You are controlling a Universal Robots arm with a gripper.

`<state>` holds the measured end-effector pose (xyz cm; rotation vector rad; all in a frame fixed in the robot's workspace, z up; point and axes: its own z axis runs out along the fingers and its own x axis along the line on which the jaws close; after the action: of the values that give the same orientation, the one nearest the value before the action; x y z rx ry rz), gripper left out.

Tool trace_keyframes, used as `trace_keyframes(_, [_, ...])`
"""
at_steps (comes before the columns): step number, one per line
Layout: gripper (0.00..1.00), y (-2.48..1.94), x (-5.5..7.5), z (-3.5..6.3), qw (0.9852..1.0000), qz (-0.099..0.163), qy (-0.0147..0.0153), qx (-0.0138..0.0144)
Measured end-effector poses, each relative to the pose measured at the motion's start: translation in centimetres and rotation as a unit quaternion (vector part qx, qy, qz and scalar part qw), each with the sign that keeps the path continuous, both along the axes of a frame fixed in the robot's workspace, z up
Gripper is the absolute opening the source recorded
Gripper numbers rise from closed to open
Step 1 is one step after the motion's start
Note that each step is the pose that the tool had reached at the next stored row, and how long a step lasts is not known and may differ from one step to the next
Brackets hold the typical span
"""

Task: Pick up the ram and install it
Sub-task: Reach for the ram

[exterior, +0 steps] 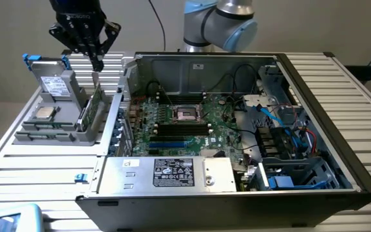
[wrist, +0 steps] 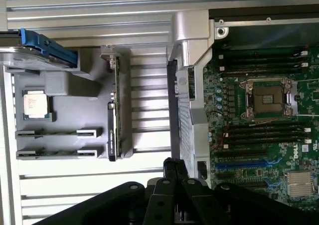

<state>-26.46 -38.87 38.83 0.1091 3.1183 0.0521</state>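
Note:
The ram [exterior: 96, 103] is a narrow green stick standing on its long edge in a slot of the grey holder [exterior: 55, 137], at the exterior view's left, beside the open computer case. In the wrist view the ram [wrist: 113, 116] shows edge-on. My black gripper [exterior: 97, 64] hangs high near the grey holder, apart from the ram, with its fingers drawn together to one tip and nothing between them. In the wrist view the gripper [wrist: 172, 166] reaches in over the case wall. The motherboard's black ram slots [exterior: 183, 128] [wrist: 264, 132] lie beside the processor socket [exterior: 187, 113].
A silver processor chip [exterior: 44, 113] [wrist: 36, 105] lies in the holder. A drive with blue clips [exterior: 55, 83] stands behind it. The case's metal wall [wrist: 185, 85] rises between holder and motherboard. Cables and a drive cage [exterior: 289, 140] crowd the case's right side.

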Motion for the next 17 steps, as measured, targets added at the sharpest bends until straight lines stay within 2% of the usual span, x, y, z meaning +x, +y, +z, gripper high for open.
trace_keyframes(17, [0.11,0.00,-7.7,-0.82,1.0000,0.002,0.0003,0.0000])
